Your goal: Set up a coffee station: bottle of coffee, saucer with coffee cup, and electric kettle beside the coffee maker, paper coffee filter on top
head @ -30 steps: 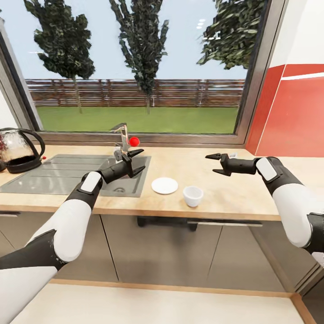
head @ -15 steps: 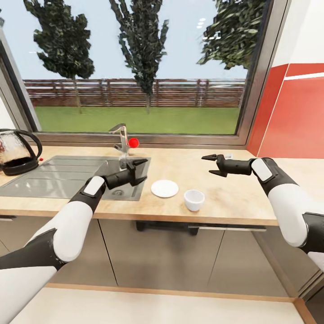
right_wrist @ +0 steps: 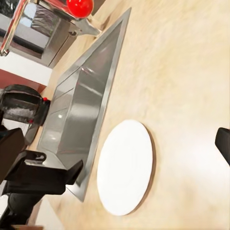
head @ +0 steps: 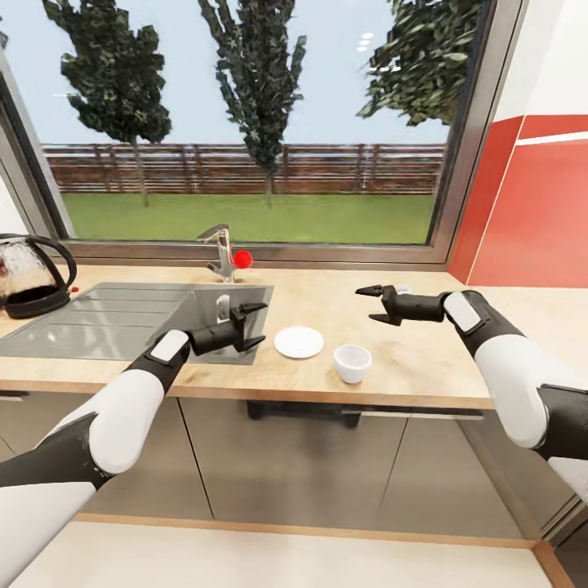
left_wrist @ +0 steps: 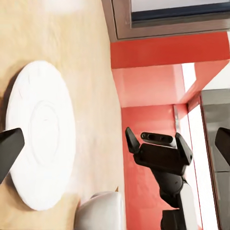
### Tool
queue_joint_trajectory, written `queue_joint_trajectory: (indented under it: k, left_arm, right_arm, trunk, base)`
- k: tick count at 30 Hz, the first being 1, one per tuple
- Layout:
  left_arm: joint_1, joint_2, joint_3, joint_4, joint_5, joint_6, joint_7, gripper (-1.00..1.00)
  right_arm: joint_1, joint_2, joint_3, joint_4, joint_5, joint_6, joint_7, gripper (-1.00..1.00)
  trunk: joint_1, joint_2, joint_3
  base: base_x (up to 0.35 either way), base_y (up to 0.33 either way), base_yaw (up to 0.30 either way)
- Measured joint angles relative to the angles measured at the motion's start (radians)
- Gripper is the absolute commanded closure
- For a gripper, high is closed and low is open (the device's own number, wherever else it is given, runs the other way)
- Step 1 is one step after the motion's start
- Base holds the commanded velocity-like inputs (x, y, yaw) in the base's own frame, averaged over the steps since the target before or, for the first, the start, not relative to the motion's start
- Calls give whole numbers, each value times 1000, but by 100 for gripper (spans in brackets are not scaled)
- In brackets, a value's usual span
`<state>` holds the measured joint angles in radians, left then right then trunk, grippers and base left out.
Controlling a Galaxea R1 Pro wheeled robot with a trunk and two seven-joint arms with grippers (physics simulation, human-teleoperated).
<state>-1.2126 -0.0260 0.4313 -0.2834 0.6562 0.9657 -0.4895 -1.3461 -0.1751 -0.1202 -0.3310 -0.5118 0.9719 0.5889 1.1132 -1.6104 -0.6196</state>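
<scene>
A white saucer (head: pixel 299 342) lies on the wooden countertop (head: pixel 408 343) just right of the sink, and a white coffee cup (head: pixel 352 363) stands beside it nearer the front edge. My left gripper (head: pixel 260 322) hovers open over the sink's right corner, just left of the saucer. My right gripper (head: pixel 367 304) is open above the counter, behind and to the right of the saucer. The left wrist view looks across the saucer (left_wrist: pixel 40 148) and cup (left_wrist: pixel 100 213) to the right gripper (left_wrist: pixel 155 141). A glass kettle (head: pixel 28 278) with a black handle stands at far left.
A steel sink (head: pixel 122 314) with drainboard and a tap (head: pixel 220 253) with a red knob sit under the big window. A red wall panel (head: pixel 531 212) bounds the counter at right. Cabinet fronts run below the counter edge. Bare counter stretches right of the cup.
My left gripper has dropped lower and come toward the counter's front, close to the saucer. My right gripper has slid left toward the saucer. The view shifted slightly at first.
</scene>
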Motion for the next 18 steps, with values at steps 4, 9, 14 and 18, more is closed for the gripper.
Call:
queue_joint_trajectory:
  k: [4,9,14,18]
  left_arm:
    - [0,2,0,4,0,0,0,-100]
    - [0,4,0,6,0,0,-2,-100]
    - [0,4,0,6,0,0,-3,-100]
    - [0,4,0,6,0,0,-3,-100]
  right_arm:
    - [0,6,0,21,2,-46,1,-100]
    - [0,9,1,64,3,-69,2,-100]
    - [0,23,1,74,2,-73,1,-100]
    - [0,29,1,76,2,-73,1,-100]
  trunk:
    - [0,0,0]
    - [0,0,0]
    - [0,0,0]
    - [0,0,0]
  base:
    - [0,0,0]
    - [0,0,0]
    - [93,-57,0]
    - [82,-65,0]
